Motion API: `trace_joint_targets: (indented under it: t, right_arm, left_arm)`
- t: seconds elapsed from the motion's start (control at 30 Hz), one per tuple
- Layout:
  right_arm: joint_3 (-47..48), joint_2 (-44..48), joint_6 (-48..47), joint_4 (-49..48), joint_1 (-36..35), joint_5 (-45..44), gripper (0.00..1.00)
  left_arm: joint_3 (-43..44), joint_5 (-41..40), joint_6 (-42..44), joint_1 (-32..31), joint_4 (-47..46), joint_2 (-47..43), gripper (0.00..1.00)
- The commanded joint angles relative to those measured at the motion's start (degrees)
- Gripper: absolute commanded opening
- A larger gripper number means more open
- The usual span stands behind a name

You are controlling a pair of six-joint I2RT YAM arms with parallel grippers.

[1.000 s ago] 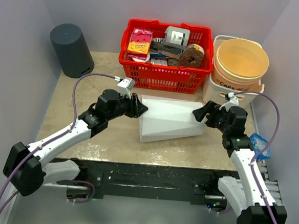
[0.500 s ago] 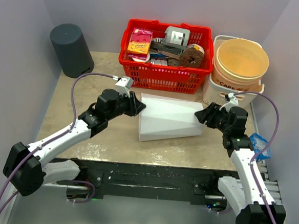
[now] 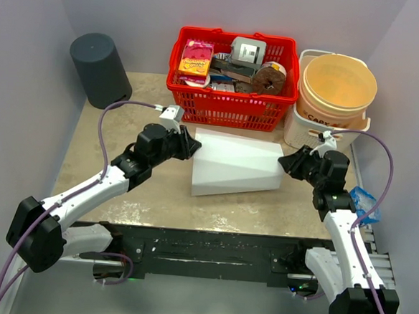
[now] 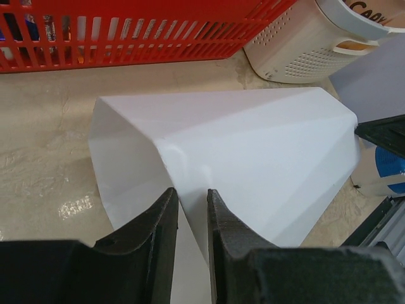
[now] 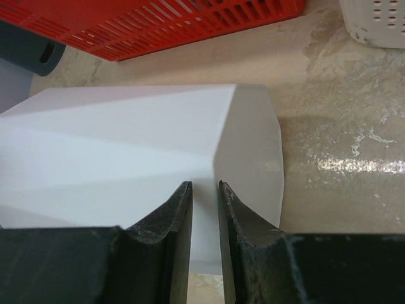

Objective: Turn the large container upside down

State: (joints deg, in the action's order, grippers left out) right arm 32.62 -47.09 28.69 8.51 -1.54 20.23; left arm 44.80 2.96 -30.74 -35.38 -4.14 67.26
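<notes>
We find the white container [image 3: 234, 164] lying on its side on the table [image 3: 142, 195], just in front of the red basket [image 3: 231, 108], wider end to our left and narrower end to our right. The left gripper [image 3: 193, 146] has its jaws drawn close and pinching a ridge at the wider end; in its wrist view the white wall runs between the two fingers. The right gripper [image 3: 284, 163] is likewise nearly pressed together, pinching a corner edge of the narrower end. Which end is the mouth we cannot tell.

We judge the grasp to be made and the turn itself not yet begun. The next move calls for both arms to lift together and rotate about the long axis or swing one end up, keeping the pinches even so the smooth, thin wall does not slip out.

Room is tight behind: the basket's front wall sits just beside the container's far edge, and the cream perforated bin [image 3: 301, 131] stands near the right gripper. The near side offers open tabletop, so we would draw the container toward us before turning it. The grey cylinder [image 3: 100, 70] is well apart
</notes>
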Motion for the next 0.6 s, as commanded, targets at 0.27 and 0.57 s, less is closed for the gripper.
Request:
trace_joint_targets:
  t: [0.27, 0.57]
  right_arm:
    - [0.78, 3.23, 9.01, -15.28, -1.36, 15.62, 0.16]
    - [-0.45, 5.52, 12.53, -19.85, -1.45, 19.06, 0.18]
  left_arm:
    - [-0.67, 4.69, 3.67, -1.71, 2.56, 0.76, 0.22]
    - [-3.4, 4.68, 2.97, -1.71, 0.72, -1.08, 0.22]
